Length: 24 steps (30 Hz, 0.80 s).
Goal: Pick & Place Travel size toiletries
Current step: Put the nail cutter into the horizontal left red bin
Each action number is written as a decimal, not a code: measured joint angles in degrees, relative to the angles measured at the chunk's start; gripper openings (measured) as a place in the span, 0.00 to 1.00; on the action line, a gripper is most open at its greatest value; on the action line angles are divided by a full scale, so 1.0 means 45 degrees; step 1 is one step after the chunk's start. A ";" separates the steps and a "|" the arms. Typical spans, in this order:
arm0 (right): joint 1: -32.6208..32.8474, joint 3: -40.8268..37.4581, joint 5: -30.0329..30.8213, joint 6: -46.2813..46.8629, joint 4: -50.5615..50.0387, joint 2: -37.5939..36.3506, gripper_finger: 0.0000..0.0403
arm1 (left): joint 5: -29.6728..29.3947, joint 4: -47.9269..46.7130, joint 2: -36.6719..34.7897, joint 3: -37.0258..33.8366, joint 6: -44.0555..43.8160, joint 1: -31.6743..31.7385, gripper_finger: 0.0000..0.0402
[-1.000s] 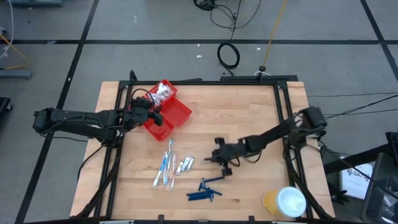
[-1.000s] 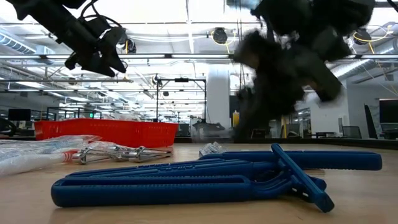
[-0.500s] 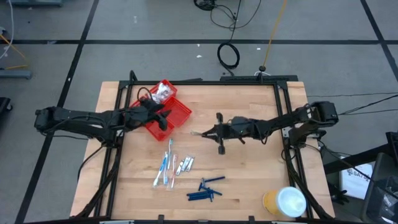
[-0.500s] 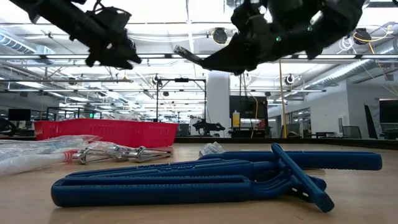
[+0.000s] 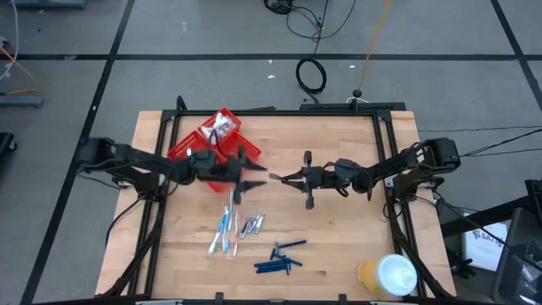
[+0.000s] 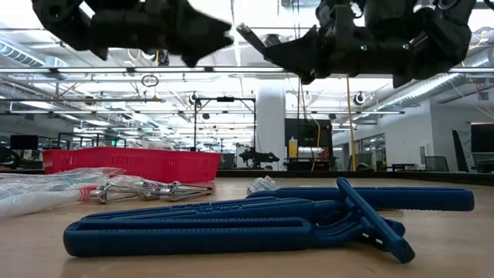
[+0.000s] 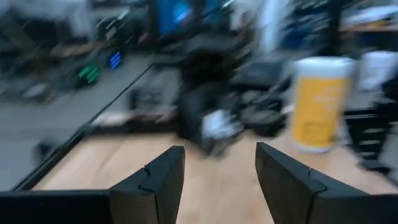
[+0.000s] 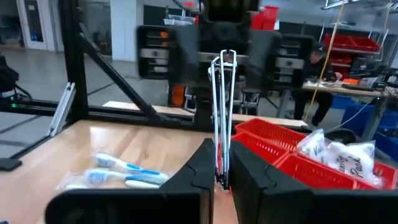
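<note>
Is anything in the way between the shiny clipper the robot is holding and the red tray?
Yes. The right pincer holds the metal clipper up over the table's middle. The left pincer hangs open right in front of it, on the line to the red tray. The two pincers nearly meet tip to tip.

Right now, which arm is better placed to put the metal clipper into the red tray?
The right: its tool is shut on the metal clipper. The left tool is open and empty, hovering beside the red tray.
</note>
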 joint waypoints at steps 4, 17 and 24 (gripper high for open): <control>0.0000 -0.0028 -0.0380 0.0002 0.0536 -0.0019 0.04 | 0.0336 0.2174 0.0910 0.0000 0.0146 -0.0303 0.48; 0.0015 -0.0028 -0.0640 0.0005 0.0679 -0.0015 0.04 | -0.0570 0.3129 0.2463 0.0815 -0.0375 -0.0322 0.48; 0.0015 -0.0018 -0.0635 0.0006 0.0645 -0.0016 0.04 | -0.0565 0.3076 0.3121 0.1384 -0.0375 -0.0321 0.48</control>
